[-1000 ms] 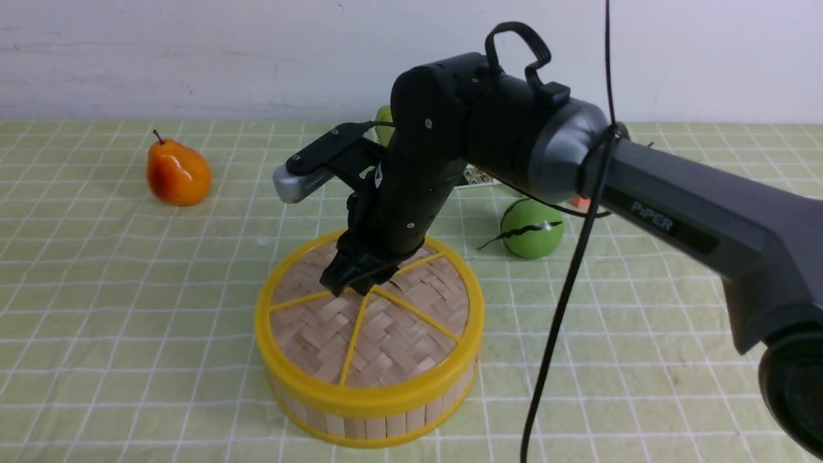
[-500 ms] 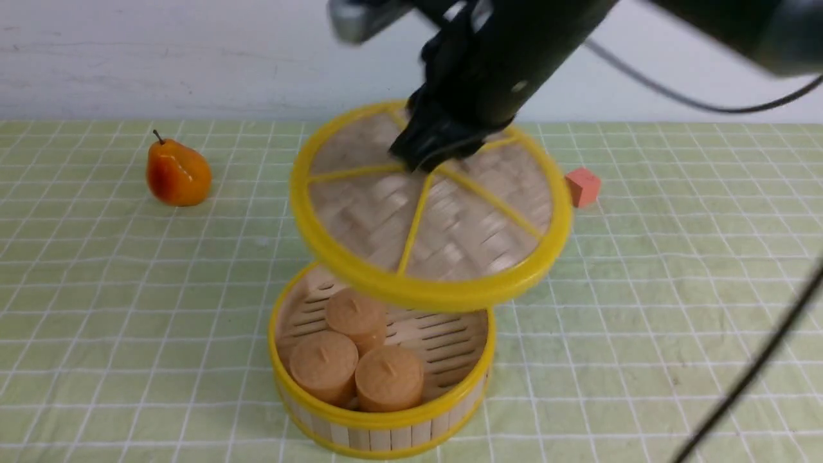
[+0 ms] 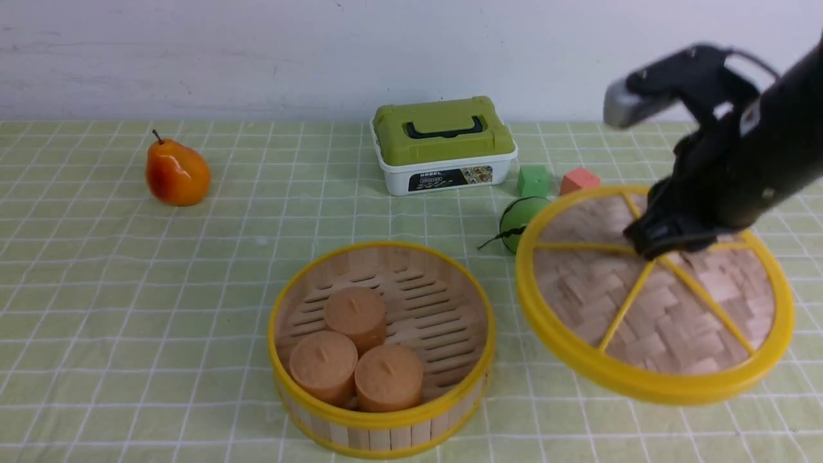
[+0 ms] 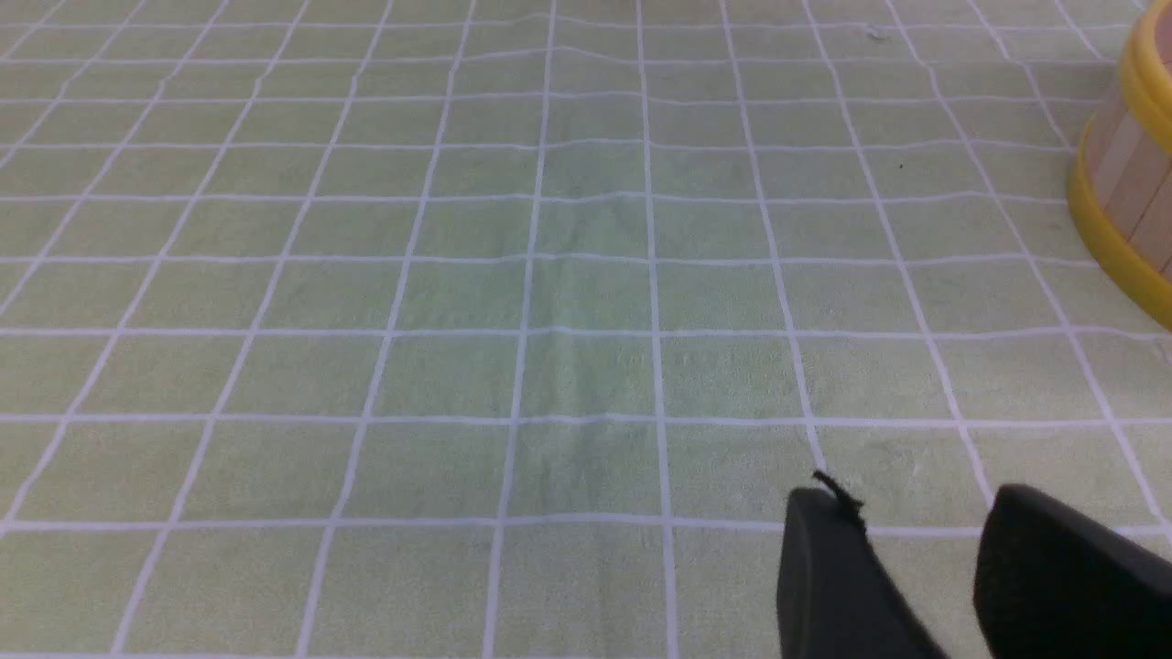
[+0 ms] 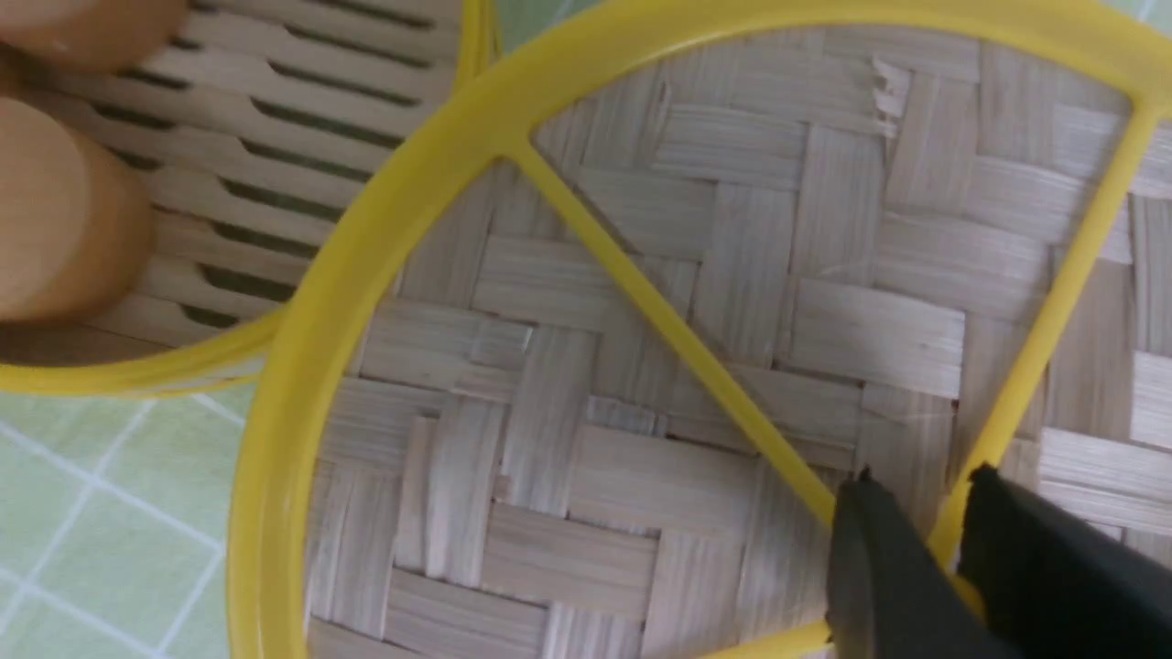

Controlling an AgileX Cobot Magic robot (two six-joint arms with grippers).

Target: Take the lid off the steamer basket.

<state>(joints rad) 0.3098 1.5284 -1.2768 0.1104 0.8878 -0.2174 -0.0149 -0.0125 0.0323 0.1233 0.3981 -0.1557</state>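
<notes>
Right hand [image 3: 662,247], clamped on lid [image 3: 649,321] centre, has carried it right, clear of steamer basket [image 3: 379,418]. Arm slopes down from the right; lid tilted.

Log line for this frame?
lid: off, right of steamer basket | right gripper: shut on lid | left gripper: empty

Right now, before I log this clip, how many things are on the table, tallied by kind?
Steamer basket: 1
Lid: 0
Brown cylinders: 3
Cubes: 2
Pear: 1
Green ball: 1
Lidded box: 1
Total: 9
</notes>
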